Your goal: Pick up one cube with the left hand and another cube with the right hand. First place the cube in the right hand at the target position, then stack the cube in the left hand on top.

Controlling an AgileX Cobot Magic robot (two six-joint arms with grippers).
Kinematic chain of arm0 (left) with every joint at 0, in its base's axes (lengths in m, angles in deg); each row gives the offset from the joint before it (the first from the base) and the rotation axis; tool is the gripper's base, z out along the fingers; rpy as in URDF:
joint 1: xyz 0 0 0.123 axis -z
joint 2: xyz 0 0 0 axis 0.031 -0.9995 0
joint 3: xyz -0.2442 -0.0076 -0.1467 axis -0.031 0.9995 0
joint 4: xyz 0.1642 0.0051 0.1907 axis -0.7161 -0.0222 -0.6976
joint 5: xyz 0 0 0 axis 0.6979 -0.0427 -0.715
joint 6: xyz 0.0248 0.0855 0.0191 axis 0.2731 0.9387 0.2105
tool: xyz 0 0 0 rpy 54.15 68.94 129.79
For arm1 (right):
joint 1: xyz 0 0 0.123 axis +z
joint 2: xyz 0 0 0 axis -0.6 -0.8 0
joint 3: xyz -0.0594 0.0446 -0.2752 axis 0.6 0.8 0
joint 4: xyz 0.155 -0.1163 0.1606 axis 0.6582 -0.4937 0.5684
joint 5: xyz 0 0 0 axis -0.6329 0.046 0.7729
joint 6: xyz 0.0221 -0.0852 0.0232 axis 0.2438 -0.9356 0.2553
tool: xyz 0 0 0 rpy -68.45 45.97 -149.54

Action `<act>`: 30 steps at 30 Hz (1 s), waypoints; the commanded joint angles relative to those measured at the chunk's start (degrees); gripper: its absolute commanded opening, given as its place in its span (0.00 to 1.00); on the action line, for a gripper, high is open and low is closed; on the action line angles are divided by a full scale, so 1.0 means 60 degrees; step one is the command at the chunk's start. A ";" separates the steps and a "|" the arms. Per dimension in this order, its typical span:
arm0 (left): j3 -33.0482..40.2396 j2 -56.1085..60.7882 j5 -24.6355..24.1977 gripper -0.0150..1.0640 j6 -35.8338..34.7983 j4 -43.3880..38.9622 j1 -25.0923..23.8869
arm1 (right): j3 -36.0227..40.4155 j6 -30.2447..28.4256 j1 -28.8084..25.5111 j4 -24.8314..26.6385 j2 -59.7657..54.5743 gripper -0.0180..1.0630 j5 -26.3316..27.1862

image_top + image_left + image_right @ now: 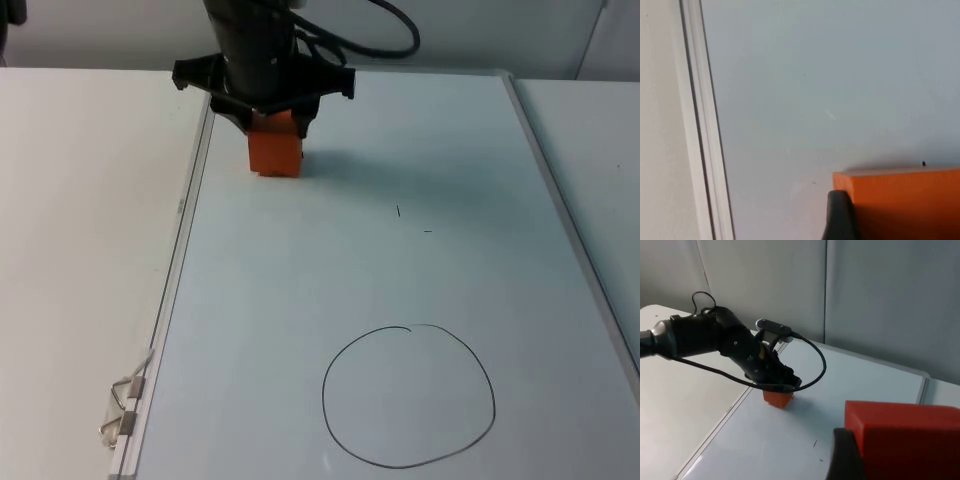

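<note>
From above, the left gripper (272, 128) holds an orange cube (275, 150) just above the whiteboard (420, 140) on the table, far from the drawn circle (408, 396), the likely target. The left wrist view shows its jaws set against that cube's side, closed and lifting. In the right wrist view, the right gripper (875, 450) holds a red cube (905, 432) aloft, ready to place first.

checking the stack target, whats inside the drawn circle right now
Inside the drawn circle only bare whiteboard shows; nothing covers it. One orange cube is held in the left gripper; the red cube is at the right gripper.
</note>
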 commanded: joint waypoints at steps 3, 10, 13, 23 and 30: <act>-0.0082 0.0907 -0.0342 0.23 0.0524 0.0180 0.0061 | 0.0046 -0.0068 -0.0009 -0.0101 0.0042 0.01 0.0289; -0.0082 0.3219 -0.1114 0.23 0.2279 0.1965 0.0082 | 0.0046 -0.0040 -0.0009 -0.0065 0.0042 0.01 0.0641; -0.0082 0.3960 -0.1296 0.23 0.2481 0.2155 0.0175 | 0.0046 -0.0040 -0.0009 -0.0045 0.0042 0.01 0.0877; -0.0082 0.7557 -0.2584 0.23 0.3552 0.1337 0.0729 | 0.0046 -0.0058 -0.0009 0.0437 0.0042 0.01 0.1065; 0.0091 0.9067 -0.3341 0.23 0.4052 0.0438 0.0729 | 0.0046 -0.0058 -0.0009 0.0437 0.0042 0.01 0.0799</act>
